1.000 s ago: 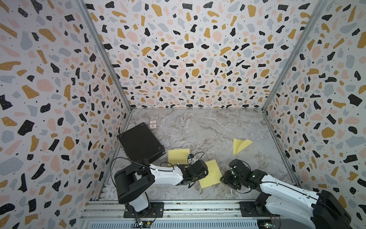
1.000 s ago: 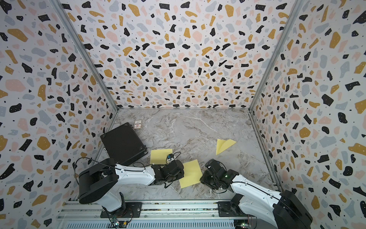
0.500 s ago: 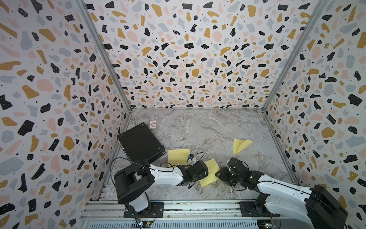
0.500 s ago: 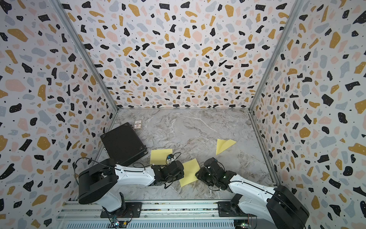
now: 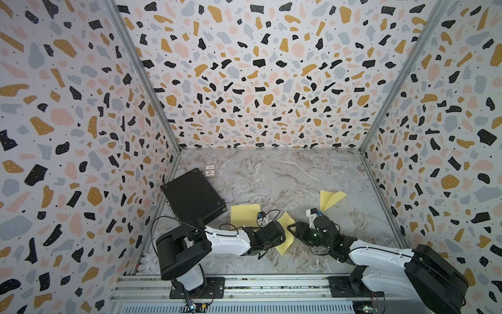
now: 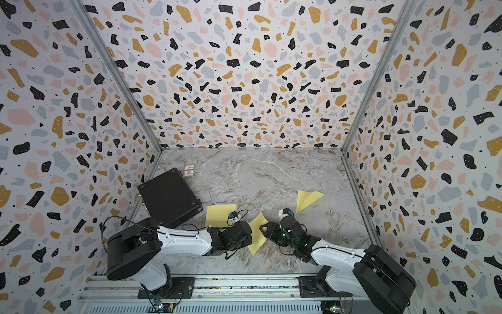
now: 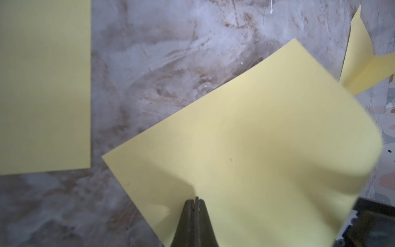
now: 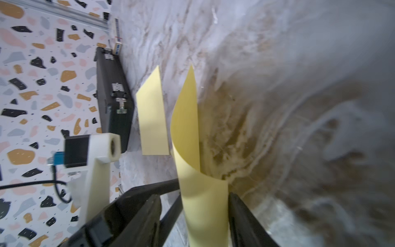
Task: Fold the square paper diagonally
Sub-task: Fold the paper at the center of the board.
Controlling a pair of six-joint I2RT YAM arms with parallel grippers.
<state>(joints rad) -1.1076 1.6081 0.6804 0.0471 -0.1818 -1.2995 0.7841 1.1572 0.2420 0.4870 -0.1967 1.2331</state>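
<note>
The square paper (image 5: 284,244) (image 6: 257,233) is a pale yellow sheet lying cornerwise at the near middle of the marble floor. My left gripper (image 5: 282,236) (image 7: 196,198) is shut, its joined tips resting on the sheet's left part (image 7: 256,139). My right gripper (image 5: 292,228) (image 6: 262,227) is at the sheet's right corner, which is lifted and curled over. In the right wrist view this curled part (image 8: 203,203) stands between the parted jaws of my right gripper (image 8: 205,190). It touches one finger (image 8: 239,213).
A second flat yellow sheet (image 5: 244,216) lies just behind my left gripper. A folded yellow sheet (image 5: 330,199) sits further right. A black case (image 5: 194,199) and a small card (image 5: 210,171) are by the left wall. Patterned walls enclose three sides.
My right gripper has slid left toward the left gripper, pushing the sheet's right corner up into a curl, and its jaws have widened. The left arm has stayed put.
</note>
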